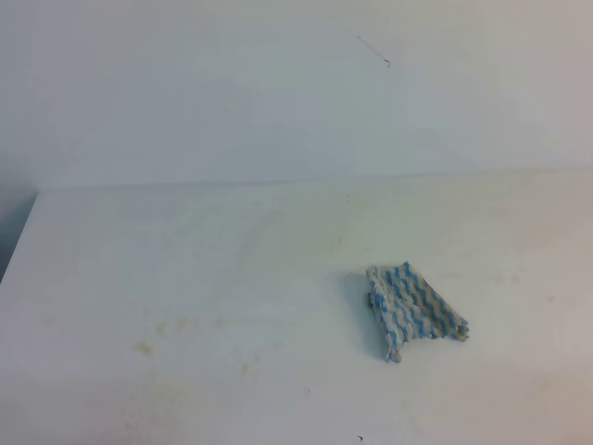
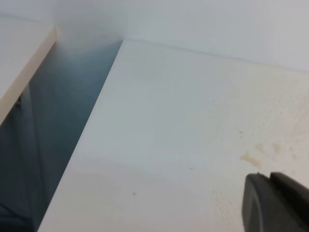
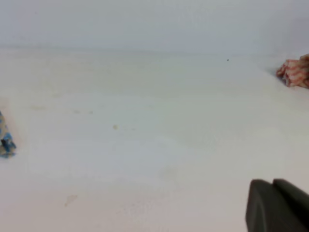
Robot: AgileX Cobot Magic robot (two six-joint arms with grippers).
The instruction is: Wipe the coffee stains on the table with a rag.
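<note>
The white bench (image 1: 185, 278) fills most of the overhead view, running from the lower edge up to the pale wall (image 1: 232, 83) that takes the upper third of the frame. Right of centre, a little below the middle, lies the rag (image 1: 412, 311), a small wrinkled cloth with blue and white zigzag stripes, flat on the bench with one edge curled up; nothing touches it. Well apart from it, in the lower left of that view, sit the coffee stains (image 1: 144, 348), faint tan blots on the white surface. The left wrist view shows the same blots at its right edge, just above the dark tip of the left hand (image 2: 275, 203) in the lower right corner; its two fingers look close together, but I cannot tell whether they are pressed shut. The right hand (image 3: 277, 205) shows as a dark tip in the lower right of its own view, fingers pressed together on nothing. A pinkish striped cloth (image 3: 294, 72) lies at the right edge there.
</note>
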